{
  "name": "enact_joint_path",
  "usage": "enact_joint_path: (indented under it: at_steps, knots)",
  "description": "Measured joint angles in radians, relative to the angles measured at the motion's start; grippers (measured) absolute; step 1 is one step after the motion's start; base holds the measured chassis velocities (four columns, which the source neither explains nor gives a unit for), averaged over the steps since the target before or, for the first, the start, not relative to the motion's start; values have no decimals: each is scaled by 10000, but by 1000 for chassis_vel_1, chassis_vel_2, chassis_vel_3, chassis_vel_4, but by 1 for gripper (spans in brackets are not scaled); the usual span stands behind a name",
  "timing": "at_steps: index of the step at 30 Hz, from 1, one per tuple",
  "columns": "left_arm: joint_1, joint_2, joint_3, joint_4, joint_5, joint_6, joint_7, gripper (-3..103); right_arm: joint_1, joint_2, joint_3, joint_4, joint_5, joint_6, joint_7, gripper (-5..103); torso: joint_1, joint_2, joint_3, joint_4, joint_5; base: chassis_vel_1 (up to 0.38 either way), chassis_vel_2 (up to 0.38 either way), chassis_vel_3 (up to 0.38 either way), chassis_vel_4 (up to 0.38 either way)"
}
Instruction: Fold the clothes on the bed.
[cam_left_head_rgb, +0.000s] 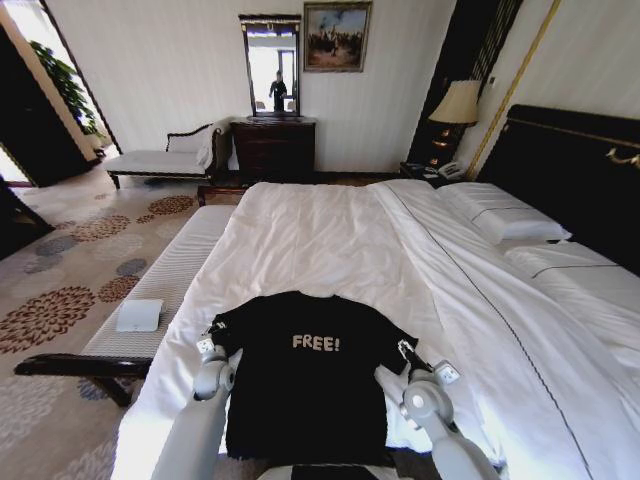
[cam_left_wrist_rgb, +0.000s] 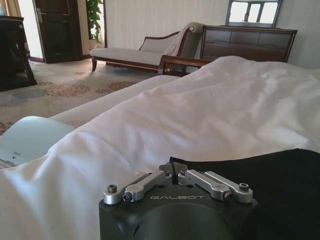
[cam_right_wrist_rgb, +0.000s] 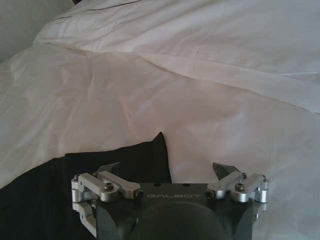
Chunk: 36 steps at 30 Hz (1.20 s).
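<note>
Clothes here are one black T-shirt (cam_left_head_rgb: 305, 380) with white "FREE!" on the chest, lying flat and face up on the near end of the bed (cam_left_head_rgb: 330, 240), on the white duvet. At its left sleeve sits the left gripper (cam_left_head_rgb: 212, 335); in the left wrist view its fingers (cam_left_wrist_rgb: 173, 170) are drawn together at the black sleeve edge (cam_left_wrist_rgb: 260, 165), apparently pinching the cloth. At the right sleeve sits the right gripper (cam_left_head_rgb: 408, 352); in the right wrist view its fingers (cam_right_wrist_rgb: 225, 170) stand wide apart, over the sleeve corner (cam_right_wrist_rgb: 150, 155) and the white sheet. Beside the bed on the left is a pale bench (cam_left_head_rgb: 160, 290) carrying a small white object (cam_left_head_rgb: 139, 315). Farther back stand a chaise (cam_left_head_rgb: 165, 158), a dark dresser (cam_left_head_rgb: 273, 148) and a lamp (cam_left_head_rgb: 457, 105).
</note>
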Motion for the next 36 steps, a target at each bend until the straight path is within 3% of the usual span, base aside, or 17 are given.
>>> enact_joint_path:
  at_steps: [10,12,20,22,25,27,28,30,33,36]
  knots:
    - [-211,-124,88,416,-185,-114,-281,-2,23,-57,8,16,-3,-6,25,100,0,-1,0,1,1,0,0,0,0]
    - [-190,-168,97,388,-279,-151,-350,3,15,-78,28,17,-3,-4,25,100,0,-1,0,0,0,0,0,0,0]
    - [157,-209,-498,-744,-1472,52,-711,35,42,-257,232,90,347,66,-65,100,0,-1,0,2,0,0,0,0,0]
    - [218,-188,-609,-1040,-1719,134,-770,35,70,-296,269,121,457,66,-70,100,1,-1,0,1,1,0,0,0,0]
    - [586,-124,-1114,-2836,-3252,453,-852,52,190,-488,437,262,1164,27,-245,100,0,-1,0,0,2,0,0,0,0]
    - [645,-125,-1185,-3039,-3445,478,-849,57,198,-501,446,272,1230,22,-274,100,0,-1,-1,-1,3,0,0,0,0]
    - [926,-147,-1429,-3767,-4194,563,-817,62,246,-550,478,298,1596,-4,-430,100,0,-1,0,-1,3,0,0,0,0]
    - [1395,-197,-1677,-4415,-4831,639,-648,68,303,-582,476,297,2012,-32,-659,100,0,0,0,0,4,0,0,0,0]
    - [2081,-262,-1945,-4778,-4898,639,-230,78,369,-595,424,232,2386,-103,-963,100,0,0,-1,2,0,0,0,0,0]
    - [2846,-326,-2234,-4726,-4039,514,354,94,478,-584,340,-5,2755,-178,-1447,100,-2,0,-1,2,0,0,0,0,0]
